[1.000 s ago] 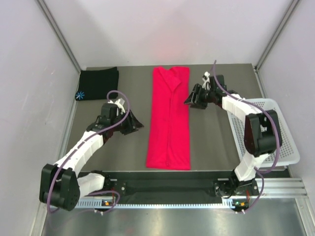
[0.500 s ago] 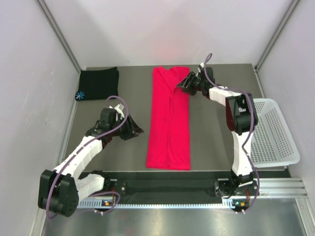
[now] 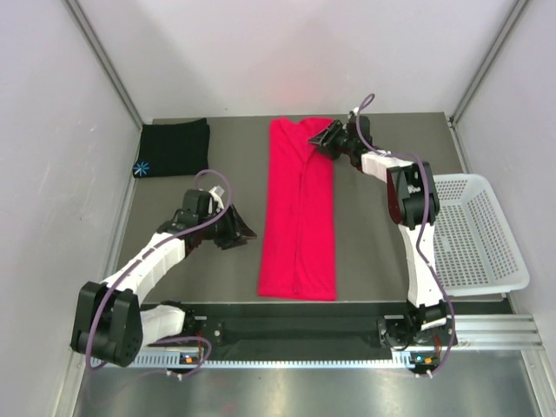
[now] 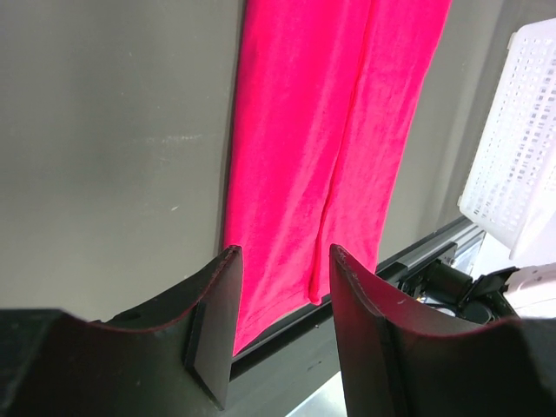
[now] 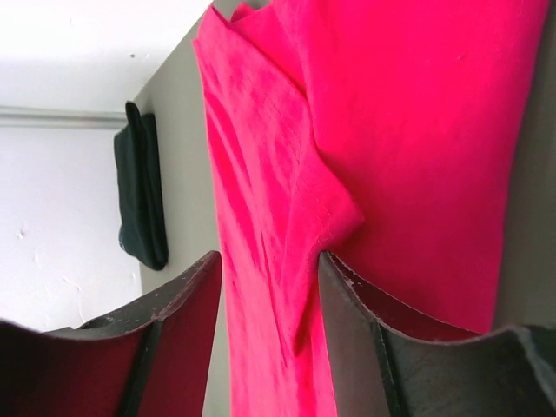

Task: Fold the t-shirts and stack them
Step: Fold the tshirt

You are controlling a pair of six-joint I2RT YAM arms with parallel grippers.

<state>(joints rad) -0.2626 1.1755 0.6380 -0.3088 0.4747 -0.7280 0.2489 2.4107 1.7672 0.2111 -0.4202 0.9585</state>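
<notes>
hovering just beside the left edge of the red-pink t-shirt point(image 3: 300, 217), the left gripper point(image 3: 243, 229) has its jaws apart and nothing between them. its wrist view shows only the near end of the shirt and bare table point(image 3: 373, 234) past the gap. the right gripper point(image 3: 327, 139) sits at the shirt's far right corner, arm stretched well forward. its jaws are apart too. the wrist view shows a folded flap of red cloth lying in line with the gap, but i cannot tell if either finger touches it, and no clamp is visible. the red-pink t-shirt lies flat in the middle of the table, folded into a long narrow strip running from the far edge toward the arm bases, with a seam line down its length. the black t-shirt point(image 3: 174, 148) is folded small in the far left corner, well apart from the red one, with its light-blue starburst mark point(image 3: 142, 168) at the near left corner. a white perforated basket point(image 3: 483, 234) sits at the right side of the table.
</notes>
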